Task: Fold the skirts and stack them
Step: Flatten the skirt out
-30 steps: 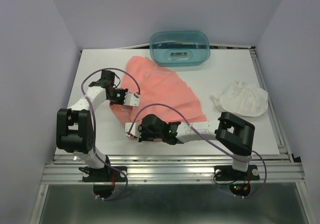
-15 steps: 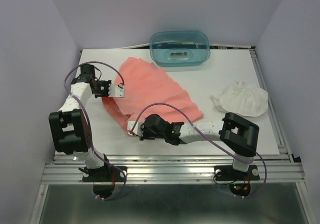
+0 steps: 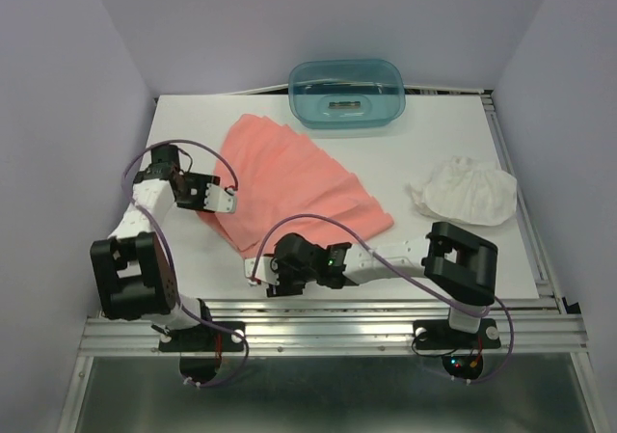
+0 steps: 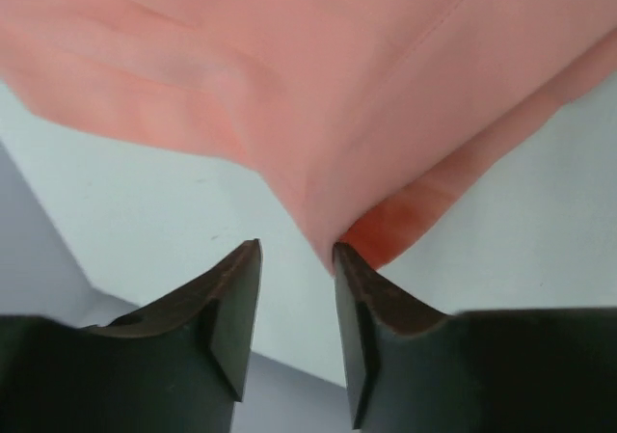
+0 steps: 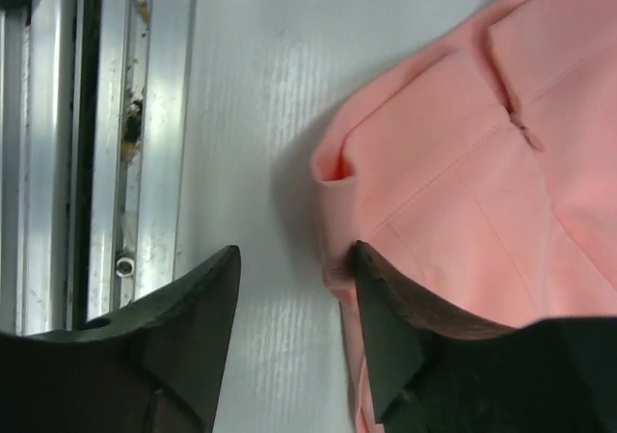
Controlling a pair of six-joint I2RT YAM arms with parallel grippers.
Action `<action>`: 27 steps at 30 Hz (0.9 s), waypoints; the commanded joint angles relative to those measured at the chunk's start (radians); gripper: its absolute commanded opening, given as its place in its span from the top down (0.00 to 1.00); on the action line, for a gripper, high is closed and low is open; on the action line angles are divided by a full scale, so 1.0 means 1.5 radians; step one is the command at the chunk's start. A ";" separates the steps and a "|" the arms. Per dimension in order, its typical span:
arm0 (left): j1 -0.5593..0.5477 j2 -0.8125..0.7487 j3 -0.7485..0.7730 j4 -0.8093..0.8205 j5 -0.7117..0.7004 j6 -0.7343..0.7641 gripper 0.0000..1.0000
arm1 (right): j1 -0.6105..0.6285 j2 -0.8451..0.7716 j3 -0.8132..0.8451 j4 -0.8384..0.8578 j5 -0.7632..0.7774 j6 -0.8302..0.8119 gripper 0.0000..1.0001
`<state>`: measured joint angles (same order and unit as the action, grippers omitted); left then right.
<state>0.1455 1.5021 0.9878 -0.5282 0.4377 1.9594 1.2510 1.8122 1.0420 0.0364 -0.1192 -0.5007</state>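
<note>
The pink skirt [image 3: 294, 177] is spreading out flatter and wider than a second ago. The left gripper [image 3: 230, 200] is swinging out leftward and opening off the skirt's left corner; the right gripper [image 3: 253, 272] is backing nearer and opening off the near corner.

You've got a white desk [image 3: 453, 144] boxed in by plain lavender walls [image 3: 318, 18] on the left, back and right. Slotted aluminium rails [image 3: 337, 335] run along its near edge, another strip [image 3: 538, 245] down the right side. Below the rails sits a dull grey reflective panel [image 3: 328, 399]. Light is even, shadows soft.
</note>
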 commanded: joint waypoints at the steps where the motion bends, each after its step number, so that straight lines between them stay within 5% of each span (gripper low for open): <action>1: 0.006 -0.138 0.002 -0.104 0.056 0.000 0.42 | -0.001 -0.038 0.078 -0.100 -0.025 0.004 0.33; 5: 0.013 -0.218 -0.017 -0.100 0.069 -0.069 0.42 | -0.063 -0.050 0.147 -0.179 -0.075 0.024 0.27; 8: 0.020 -0.213 0.011 -0.061 0.089 -0.261 0.42 | -0.171 -0.071 0.204 -0.227 -0.157 0.071 0.27; 13: -0.001 -0.066 0.132 -0.038 0.071 -0.634 0.43 | -0.324 -0.050 0.234 -0.245 -0.131 0.058 0.32; 16: -0.043 0.011 0.160 -0.038 0.022 -0.755 0.49 | -0.376 -0.021 0.253 -0.289 -0.132 0.054 0.37; 27: -0.093 0.214 0.195 -0.028 -0.158 -0.881 0.60 | -0.398 0.117 0.229 -0.393 -0.171 0.026 0.44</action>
<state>-0.0029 1.7454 1.2045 -0.5488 0.2977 0.7513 0.6487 1.9156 1.3926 -0.4419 -0.3153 -0.4564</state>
